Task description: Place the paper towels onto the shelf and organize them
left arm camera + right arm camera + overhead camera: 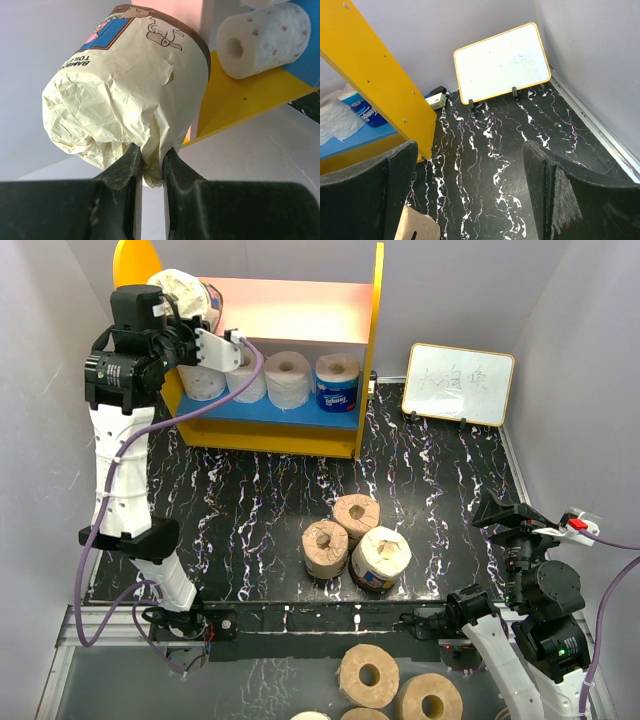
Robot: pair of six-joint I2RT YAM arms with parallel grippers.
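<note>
— Where's the roll lying?
— I'm pinching the wrapped toilet paper roll (130, 85) by its crumpled end in my left hand (150, 162), axis pointing straight ahead toward the shelf's pink upper board (300, 310). My right hand (470, 170) is hanging open, empty.

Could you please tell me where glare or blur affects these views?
Top view: the shelf's pink board looks washed out by glare. Left wrist view: the wrapped roll is sharp, the left fingers dark. Right wrist view: the right fingers look soft, the whiteboard evenly lit.
</note>
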